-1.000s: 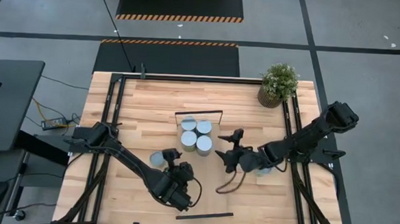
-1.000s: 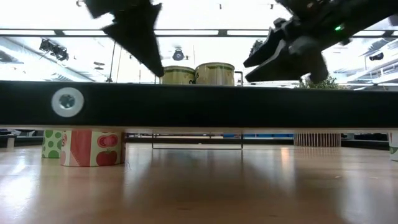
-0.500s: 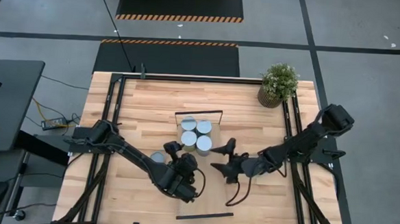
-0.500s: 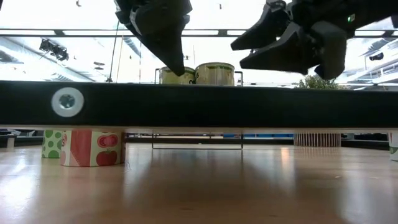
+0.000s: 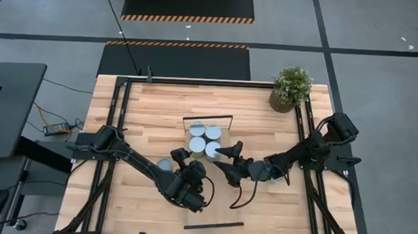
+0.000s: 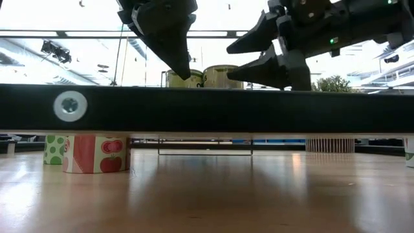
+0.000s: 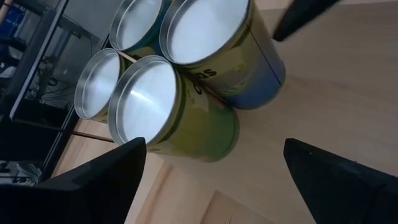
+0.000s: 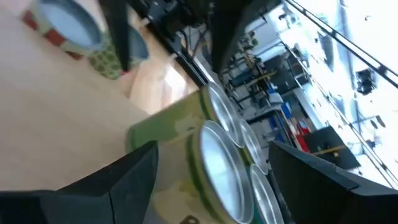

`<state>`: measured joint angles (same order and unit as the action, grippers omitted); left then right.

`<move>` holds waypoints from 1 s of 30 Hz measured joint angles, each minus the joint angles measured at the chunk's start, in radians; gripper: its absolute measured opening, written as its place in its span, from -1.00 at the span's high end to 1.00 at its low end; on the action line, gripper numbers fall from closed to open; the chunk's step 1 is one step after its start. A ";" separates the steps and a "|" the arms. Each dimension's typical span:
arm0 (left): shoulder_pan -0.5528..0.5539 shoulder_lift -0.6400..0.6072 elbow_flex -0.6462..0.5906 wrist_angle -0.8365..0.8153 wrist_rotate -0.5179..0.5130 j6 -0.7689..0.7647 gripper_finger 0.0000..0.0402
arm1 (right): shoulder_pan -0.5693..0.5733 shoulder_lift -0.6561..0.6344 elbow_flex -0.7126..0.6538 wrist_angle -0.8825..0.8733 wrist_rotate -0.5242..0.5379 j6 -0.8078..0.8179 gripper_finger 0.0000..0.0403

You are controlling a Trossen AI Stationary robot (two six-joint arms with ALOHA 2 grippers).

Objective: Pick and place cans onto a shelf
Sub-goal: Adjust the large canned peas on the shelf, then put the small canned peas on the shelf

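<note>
While both pincers are hovering empty, jaws apart, my right pincer is sitting nearer the upright cans (image 5: 205, 140), just ahead of it.

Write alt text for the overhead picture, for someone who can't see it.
Two dark robot arms reach toward four cans clustered on a wooden table, the left gripper and right gripper both with open jaws. A potted plant stands at one far corner.

Four cans (image 5: 204, 139) are standing clustered on the shelf (image 5: 207, 121); a fifth can (image 5: 164, 165) is sitting left of it.
</note>
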<state>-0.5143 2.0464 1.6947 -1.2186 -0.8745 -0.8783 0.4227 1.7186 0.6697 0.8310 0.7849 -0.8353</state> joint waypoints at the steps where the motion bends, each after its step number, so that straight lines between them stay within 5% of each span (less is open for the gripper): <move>1: 0.000 0.000 0.000 0.000 0.000 0.000 -0.92 | -0.008 0.000 0.000 0.003 0.010 0.002 -0.56; 19: 0.000 0.000 0.000 -0.001 0.027 0.003 -0.92 | -0.016 0.000 0.000 0.003 0.043 0.002 -0.56; 30: -0.029 0.000 0.000 -0.180 0.127 0.020 -0.92 | 0.116 -0.067 0.000 -0.092 0.226 -0.046 -0.56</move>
<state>-0.5433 2.0468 1.6947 -1.3982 -0.7475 -0.8581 0.5391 1.6520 0.6697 0.7390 1.0108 -0.8815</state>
